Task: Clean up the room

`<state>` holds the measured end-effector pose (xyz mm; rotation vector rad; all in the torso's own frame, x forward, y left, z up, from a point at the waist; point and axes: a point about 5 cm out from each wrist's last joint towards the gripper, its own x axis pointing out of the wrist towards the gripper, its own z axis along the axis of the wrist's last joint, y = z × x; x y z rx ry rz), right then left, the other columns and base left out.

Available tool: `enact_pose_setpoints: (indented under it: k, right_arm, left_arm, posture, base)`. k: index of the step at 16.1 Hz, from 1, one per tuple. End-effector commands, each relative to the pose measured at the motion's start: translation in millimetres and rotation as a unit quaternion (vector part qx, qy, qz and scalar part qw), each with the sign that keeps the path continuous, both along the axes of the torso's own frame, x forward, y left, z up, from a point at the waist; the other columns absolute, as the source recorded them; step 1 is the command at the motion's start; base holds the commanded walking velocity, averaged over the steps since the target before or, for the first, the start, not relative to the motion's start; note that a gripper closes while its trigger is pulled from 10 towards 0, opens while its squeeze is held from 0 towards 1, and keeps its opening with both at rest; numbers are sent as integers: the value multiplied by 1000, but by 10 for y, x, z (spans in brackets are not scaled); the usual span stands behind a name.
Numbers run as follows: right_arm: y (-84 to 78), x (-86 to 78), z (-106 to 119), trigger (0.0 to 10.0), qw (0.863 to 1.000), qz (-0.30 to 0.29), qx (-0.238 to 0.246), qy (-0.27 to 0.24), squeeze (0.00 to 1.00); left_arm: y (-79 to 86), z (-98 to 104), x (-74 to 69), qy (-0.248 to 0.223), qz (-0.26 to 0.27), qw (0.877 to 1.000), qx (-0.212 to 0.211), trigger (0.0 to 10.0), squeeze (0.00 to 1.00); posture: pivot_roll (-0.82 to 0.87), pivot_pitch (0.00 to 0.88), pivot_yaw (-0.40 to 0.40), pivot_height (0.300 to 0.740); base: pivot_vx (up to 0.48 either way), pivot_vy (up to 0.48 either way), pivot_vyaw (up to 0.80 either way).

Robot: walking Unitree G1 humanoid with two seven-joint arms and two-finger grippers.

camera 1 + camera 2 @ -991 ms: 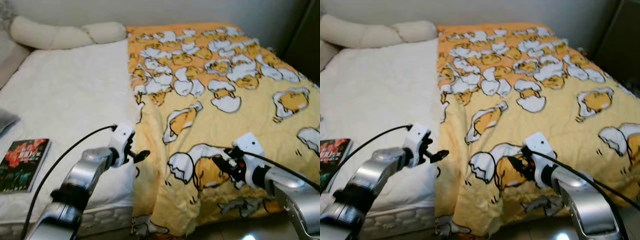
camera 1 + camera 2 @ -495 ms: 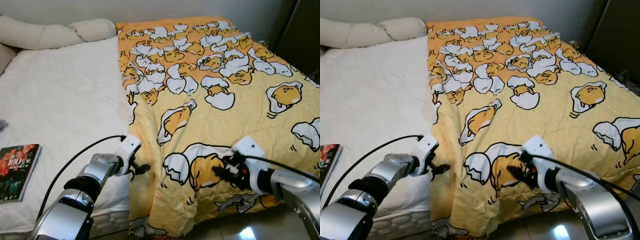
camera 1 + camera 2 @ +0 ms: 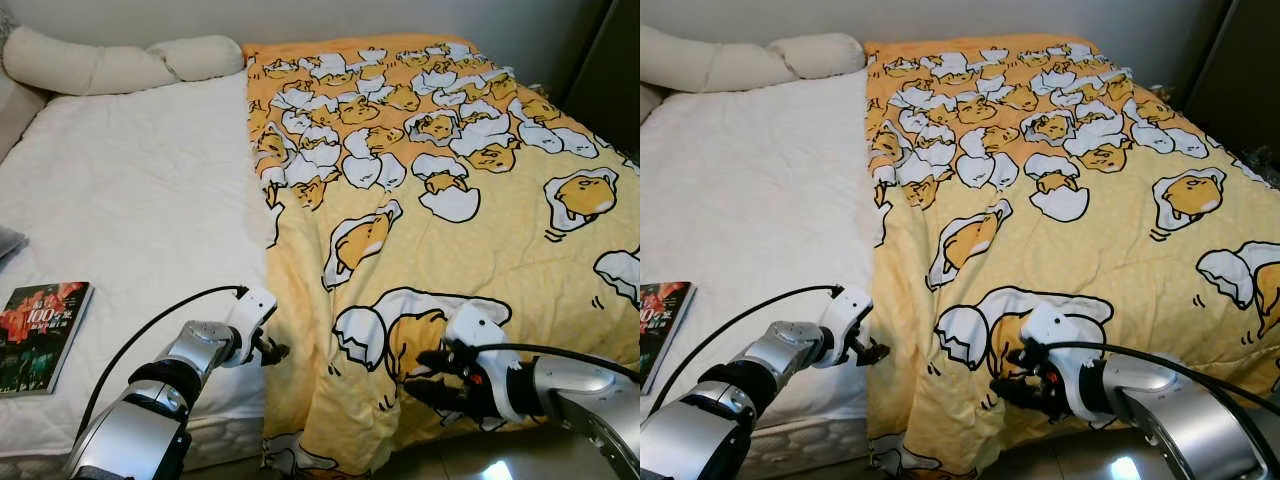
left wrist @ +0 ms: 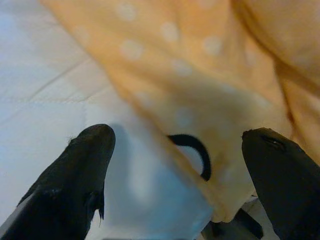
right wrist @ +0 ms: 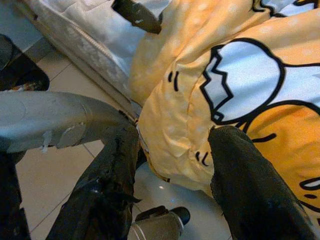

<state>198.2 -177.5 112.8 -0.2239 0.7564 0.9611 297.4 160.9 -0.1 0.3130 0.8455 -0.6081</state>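
In the left eye view, the yellow egg-print blanket (image 3: pixel 440 230) covers the bed's right half, bare white mattress (image 3: pixel 130 220) to its left; the left gripper (image 3: pixel 270 350) sits at the blanket's edge and the right gripper (image 3: pixel 425 375) at its foot. A book (image 3: pixel 40 320) reads "100". The left wrist view shows fingers wide, straddling the hem; the right wrist view likewise, wide around a fold. Bed-making seems underway; next, close and pull.

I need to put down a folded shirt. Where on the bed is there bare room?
The white mattress is bare between the pillows, the book and the yellow blanket. Both grippers, left and right, crowd the blanket's near edge.
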Motion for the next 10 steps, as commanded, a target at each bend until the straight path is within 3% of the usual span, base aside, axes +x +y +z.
enact_pose_setpoints:
  k: [1, 4, 6, 10]
  right_arm:
    - [44, -4, 62, 10000, 1000, 18, 5, -11, 0]
    - [41, -18, 110, 10000, 1000, 23, 4, -17, 0]
    - [71, -24, 193, 10000, 999, 37, 11, -24, 0]
    - [109, -38, 230, 10000, 998, 47, 14, -34, 0]
  left_arm:
    - [4, 33, 45, -13, 9, 1000, 10, 10000, 0]
    - [-32, 16, 51, -31, 47, 998, -7, 10000, 0]
    - [-9, -6, 37, -26, 87, 995, -26, 10000, 0]
    - [87, -31, 9, -26, 101, 994, -14, 10000, 0]
  posture:
    - [-119, 11, 83, 740]
    - [-143, 48, 80, 740]
    - [-163, 135, 81, 740]
    - [-167, 206, 71, 740]
  base:
    - [0, 0, 0]
    - [0, 0, 0]
    - [0, 0, 0]
    - [0, 0, 0]
